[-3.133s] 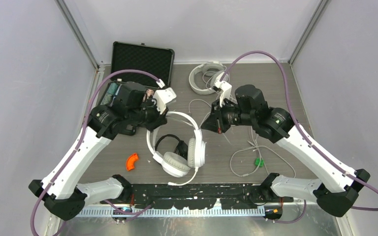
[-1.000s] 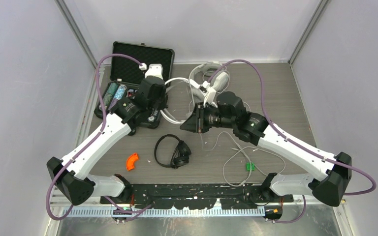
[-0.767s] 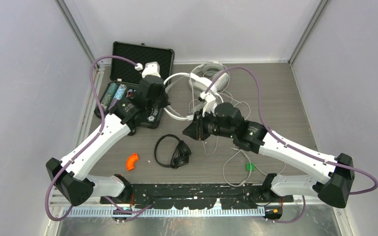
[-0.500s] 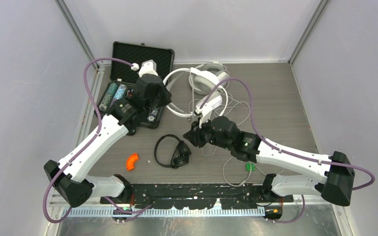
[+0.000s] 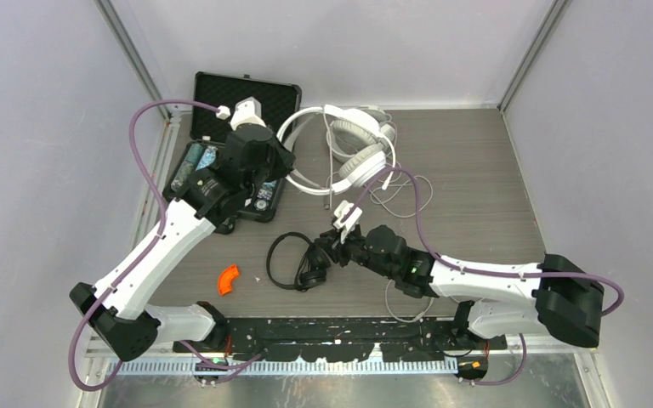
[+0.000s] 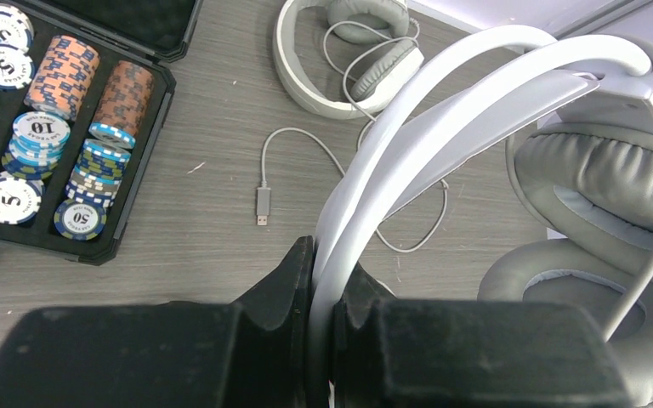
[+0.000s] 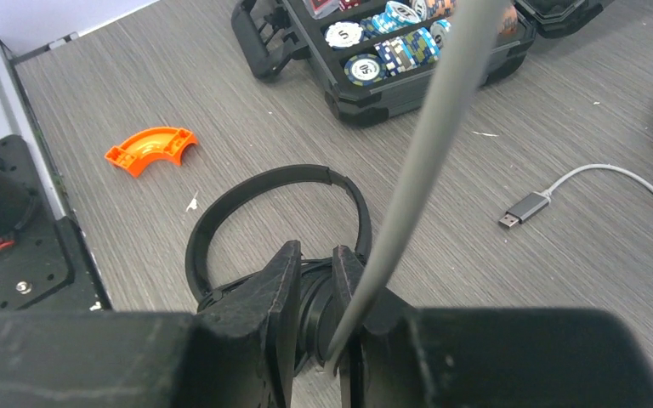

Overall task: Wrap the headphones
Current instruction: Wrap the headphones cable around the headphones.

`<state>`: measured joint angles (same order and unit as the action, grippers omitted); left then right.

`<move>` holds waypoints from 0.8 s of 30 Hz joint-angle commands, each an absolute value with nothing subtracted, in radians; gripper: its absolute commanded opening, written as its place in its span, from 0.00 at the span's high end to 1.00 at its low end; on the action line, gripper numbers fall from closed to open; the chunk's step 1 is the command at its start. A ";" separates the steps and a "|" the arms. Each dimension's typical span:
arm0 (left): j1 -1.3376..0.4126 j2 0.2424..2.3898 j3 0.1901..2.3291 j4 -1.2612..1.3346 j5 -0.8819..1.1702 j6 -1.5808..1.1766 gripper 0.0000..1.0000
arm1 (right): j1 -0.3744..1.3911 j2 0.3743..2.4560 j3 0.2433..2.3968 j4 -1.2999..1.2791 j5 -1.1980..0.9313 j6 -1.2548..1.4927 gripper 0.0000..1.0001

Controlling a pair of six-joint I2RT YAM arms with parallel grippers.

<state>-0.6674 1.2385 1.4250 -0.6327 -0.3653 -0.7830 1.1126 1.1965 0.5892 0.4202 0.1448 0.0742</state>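
Note:
My left gripper (image 6: 323, 280) is shut on the headband of a white padded pair of headphones (image 6: 476, 110), held above the table with its grey ear cups (image 6: 595, 195) at the right. A second white pair (image 6: 340, 59) lies behind it at the back of the table (image 5: 366, 115). The slim black headphones (image 7: 264, 191) lie near the front (image 5: 293, 259). My right gripper (image 7: 316, 263) is well above them, jaws a little open. A pale cord (image 7: 425, 153) runs down from the held pair into the gap beside the right finger.
An open black case of poker chips (image 5: 238, 161) sits at the back left. An orange curved piece (image 5: 229, 279) lies front left. A USB plug (image 7: 523, 206) and loose pale cord (image 5: 408, 191) trail across the middle and right. A green clip lies under the right arm.
The left gripper carried the white headphones back, up beside the second white pair. The right gripper swung forward and down to well above the black headphones, and its jaws widened slightly.

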 commanded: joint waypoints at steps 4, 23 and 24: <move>-0.666 1.183 1.508 -0.563 -0.343 -0.857 1.00 | 1.129 1.251 0.504 0.707 0.192 0.012 0.74; -0.666 1.154 1.518 -0.527 -0.193 -0.929 1.00 | 1.129 1.462 0.311 1.120 0.261 -0.023 0.74; -0.666 1.151 1.519 -0.523 -0.177 -0.932 1.00 | 1.128 1.485 0.293 1.176 0.273 -0.016 0.78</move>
